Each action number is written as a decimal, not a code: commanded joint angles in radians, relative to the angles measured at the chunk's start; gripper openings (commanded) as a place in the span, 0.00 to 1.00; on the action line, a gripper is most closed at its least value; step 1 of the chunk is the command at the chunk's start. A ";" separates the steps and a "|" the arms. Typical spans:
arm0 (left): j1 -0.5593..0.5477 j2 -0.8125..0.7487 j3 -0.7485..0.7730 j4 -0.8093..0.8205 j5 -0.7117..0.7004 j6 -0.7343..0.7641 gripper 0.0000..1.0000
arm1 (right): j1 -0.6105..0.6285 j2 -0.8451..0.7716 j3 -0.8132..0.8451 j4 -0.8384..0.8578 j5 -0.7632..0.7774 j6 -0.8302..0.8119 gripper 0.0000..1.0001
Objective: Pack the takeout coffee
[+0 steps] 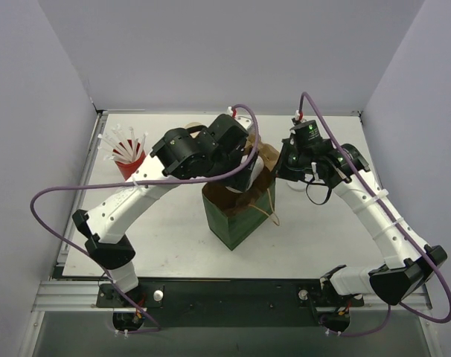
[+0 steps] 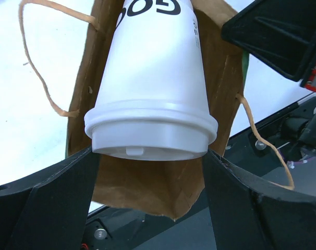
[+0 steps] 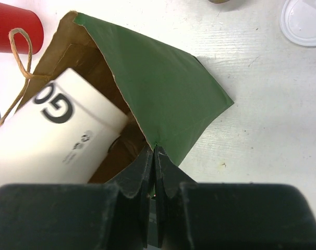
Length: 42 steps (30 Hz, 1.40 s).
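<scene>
**A:** Where is the takeout coffee (image 2: 153, 78) just now?

**B:** Tilted at the mouth of the paper bag (image 3: 168, 94), which stands about the middle of the bench (image 3: 262, 104). Its base points into the brown inside. Its lidded top sits in the left gripper (image 2: 150, 156), which is spread wide, one finger against each side of the lid.

**A:** And the right gripper (image 3: 155, 156)?

**B:** Pressed together on the bag's top edge, pinching the green wall so the mouth gapes.

**A:** So how would you finish the lowering?

**B:** I'd bring the cup upright first, since at this lean it could land on its side or push the far wall over. Then straight down the middle of the opening, clear of the twine handle (image 2: 252, 121) — a snag there could drag the whole bag. The right side should hold its pinch until the base rests on the bag's floor, which I can't see from here. Only then let the left fingers part, and lift out slowly — the lid shouldn't catch.
</scene>
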 commanded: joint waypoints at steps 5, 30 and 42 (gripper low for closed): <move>0.021 -0.077 0.145 -0.202 0.018 -0.040 0.31 | -0.029 -0.009 0.051 -0.033 0.051 -0.015 0.00; 0.281 -0.264 -0.300 -0.197 0.134 -0.080 0.30 | -0.403 -0.165 0.046 -0.160 -0.082 -0.076 0.00; 0.226 -0.165 -0.536 -0.197 0.308 0.055 0.28 | -0.405 -0.144 0.056 -0.143 -0.183 -0.070 0.00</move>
